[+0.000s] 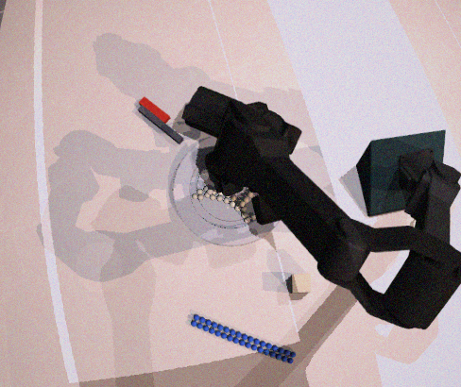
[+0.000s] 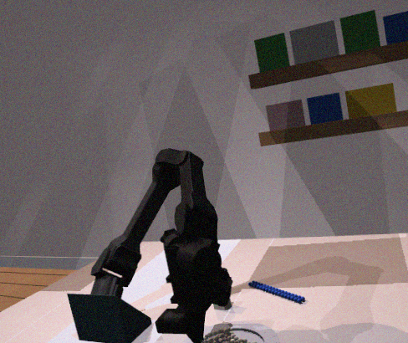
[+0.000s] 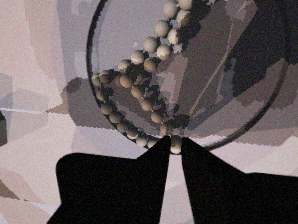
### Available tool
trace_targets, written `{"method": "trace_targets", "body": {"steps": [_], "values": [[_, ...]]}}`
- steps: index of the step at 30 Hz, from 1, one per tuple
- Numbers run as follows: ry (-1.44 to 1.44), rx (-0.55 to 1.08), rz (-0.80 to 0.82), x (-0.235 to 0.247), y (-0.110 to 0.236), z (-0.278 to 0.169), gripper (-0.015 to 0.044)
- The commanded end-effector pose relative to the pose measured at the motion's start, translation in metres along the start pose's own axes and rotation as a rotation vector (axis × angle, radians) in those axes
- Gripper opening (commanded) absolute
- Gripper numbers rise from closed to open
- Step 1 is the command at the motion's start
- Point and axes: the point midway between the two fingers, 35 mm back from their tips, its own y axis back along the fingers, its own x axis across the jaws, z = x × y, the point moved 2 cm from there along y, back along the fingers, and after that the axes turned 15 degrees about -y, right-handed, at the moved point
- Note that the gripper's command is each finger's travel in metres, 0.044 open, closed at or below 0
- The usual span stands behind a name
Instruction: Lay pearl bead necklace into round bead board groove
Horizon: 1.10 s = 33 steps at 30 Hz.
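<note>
Over the round bead board, the claw is pinching a single bead of the pearl bead necklace, its two dark fingers nearly together on that bead right at the board's rim.

The main risk is that the strand ends up heaped rather than seated. In the wrist view part of the necklace follows the curved groove on the side of the board away from the red block, but the rest doubles back across the board's middle in a loose, crossing line. Letting go now would likely leave that middle stretch lying outside the groove. Dragging the pinched bead further round the rim could also pull the seated beads out of the channel, since the strand moves as one chain. A single round bead is a slippery hold, too, and it may pop free of the fingers under any sideways tug.

The necklace itself is a string of small, smooth, off-white spheres, shaded tan where the arm's shadow falls. It lies wholly within the board's outline, bunched toward the side nearest the arm, with one end trailing off toward the far rim.

A blue bead strand lies on the surface well apart from the board, with a small cube between them.
</note>
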Motion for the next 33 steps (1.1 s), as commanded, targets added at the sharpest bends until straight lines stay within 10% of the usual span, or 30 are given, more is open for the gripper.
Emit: {"method": "trace_targets", "body": {"steps": [1, 16, 33], "values": [[0.001, 0.0, -0.001, -0.0091, 0.0008, -0.0024, 0.0], [0.001, 0.0, -0.001, -0.0165, -0.0072, -0.0045, 0.0], [-0.002, -0.001, 0.001, -0.0161, -0.0015, -0.0045, 0.044]]}}
